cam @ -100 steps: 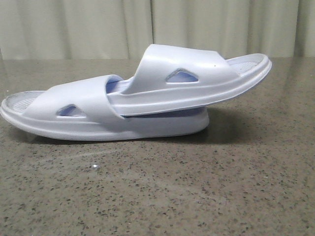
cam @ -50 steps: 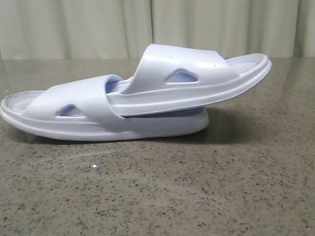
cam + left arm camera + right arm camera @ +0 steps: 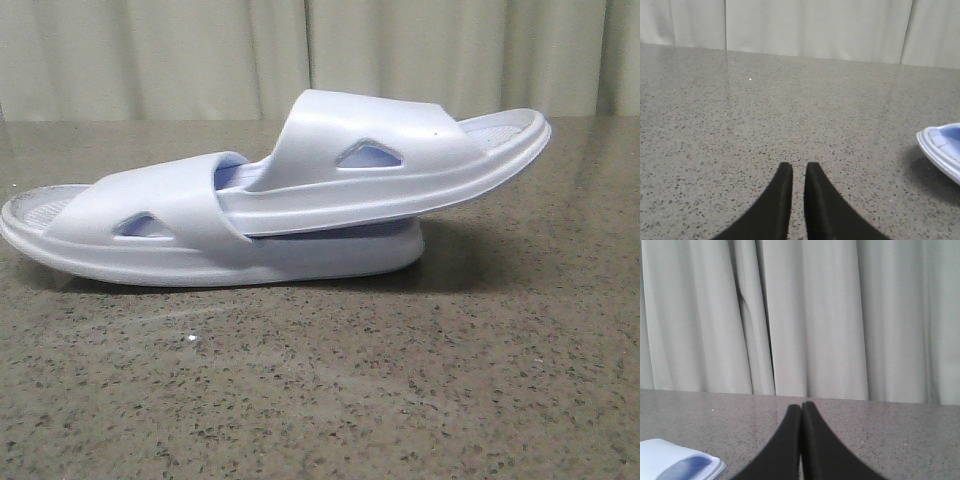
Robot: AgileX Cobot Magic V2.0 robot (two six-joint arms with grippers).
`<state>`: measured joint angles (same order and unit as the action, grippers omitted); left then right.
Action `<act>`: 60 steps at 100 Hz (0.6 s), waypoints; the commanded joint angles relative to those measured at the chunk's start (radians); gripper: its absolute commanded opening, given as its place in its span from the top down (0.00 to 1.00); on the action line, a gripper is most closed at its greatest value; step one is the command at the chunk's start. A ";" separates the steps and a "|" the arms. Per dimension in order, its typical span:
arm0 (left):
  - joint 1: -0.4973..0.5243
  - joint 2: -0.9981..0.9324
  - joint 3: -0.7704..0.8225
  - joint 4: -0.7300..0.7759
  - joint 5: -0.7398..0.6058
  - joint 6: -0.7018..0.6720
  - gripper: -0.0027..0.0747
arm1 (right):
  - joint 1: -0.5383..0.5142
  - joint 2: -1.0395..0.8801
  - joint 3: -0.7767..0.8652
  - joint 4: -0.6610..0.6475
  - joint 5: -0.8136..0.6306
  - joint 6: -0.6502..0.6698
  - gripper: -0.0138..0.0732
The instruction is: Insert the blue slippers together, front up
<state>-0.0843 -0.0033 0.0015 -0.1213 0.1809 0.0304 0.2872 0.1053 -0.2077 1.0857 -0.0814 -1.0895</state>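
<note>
The blue slippers lie nested in mid-table in the front view. The lower slipper (image 3: 150,250) lies flat, one end pointing left. The upper slipper (image 3: 330,140) is pushed under the lower one's strap and tilts up to the right, its far end off the table. Both show triangular cut-outs in the strap. Neither gripper shows in the front view. My left gripper (image 3: 799,166) is empty and shut to a thin gap over bare table, with a slipper end (image 3: 942,150) off to one side. My right gripper (image 3: 801,405) is shut and empty, with a slipper end (image 3: 677,460) beside it.
The slippers rest on a speckled grey-brown stone table (image 3: 320,400). Pale pleated curtains (image 3: 200,50) hang behind its far edge and fill the background of the right wrist view (image 3: 815,315). Nothing else stands on the table in these views.
</note>
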 commanded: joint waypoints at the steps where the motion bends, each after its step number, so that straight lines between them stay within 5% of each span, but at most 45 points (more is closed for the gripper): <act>1: -0.009 -0.030 0.009 -0.009 -0.083 -0.011 0.94 | 0.004 0.009 -0.024 -0.012 -0.040 -0.016 0.96; 60: -0.009 -0.030 0.009 -0.009 -0.083 -0.011 0.94 | 0.004 0.009 -0.022 0.048 -0.027 -0.016 0.96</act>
<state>-0.0843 -0.0033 0.0015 -0.1213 0.1809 0.0304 0.2872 0.1053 -0.2077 1.1212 -0.0814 -1.0895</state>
